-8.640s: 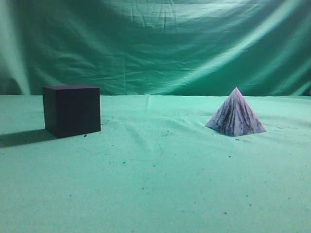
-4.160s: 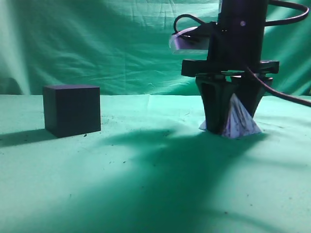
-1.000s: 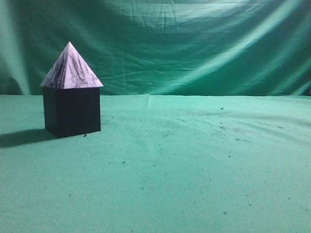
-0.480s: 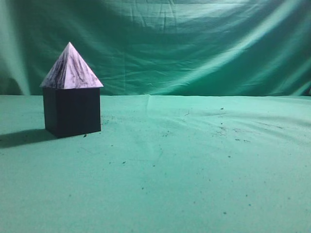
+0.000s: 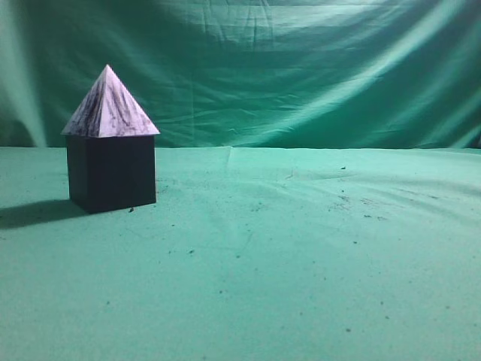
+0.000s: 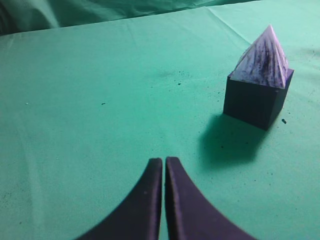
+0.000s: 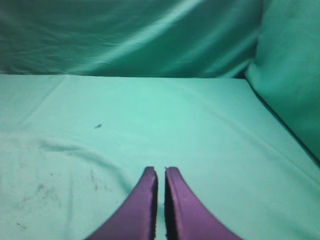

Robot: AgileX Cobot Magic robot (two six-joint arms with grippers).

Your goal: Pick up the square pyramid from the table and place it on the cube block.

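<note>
The square pyramid (image 5: 110, 105), whitish-lavender with dark streaks, stands upright on top of the dark cube block (image 5: 112, 179) at the left of the table (image 5: 301, 263). Both show in the left wrist view too: the pyramid (image 6: 264, 60) on the cube (image 6: 255, 102) at the upper right. My left gripper (image 6: 164, 162) is shut and empty, well short of the cube. My right gripper (image 7: 161, 171) is shut and empty over bare green cloth. Neither gripper shows in the exterior view.
A wrinkled green backdrop (image 5: 263, 68) hangs behind the table. The cloth has small dark specks and low folds (image 5: 248, 241). In the right wrist view a raised green fold (image 7: 290, 75) stands at the right.
The right gripper carried the pyramid from the right of the table onto the cube, let go and left the exterior view. Over the last second nothing has moved.
</note>
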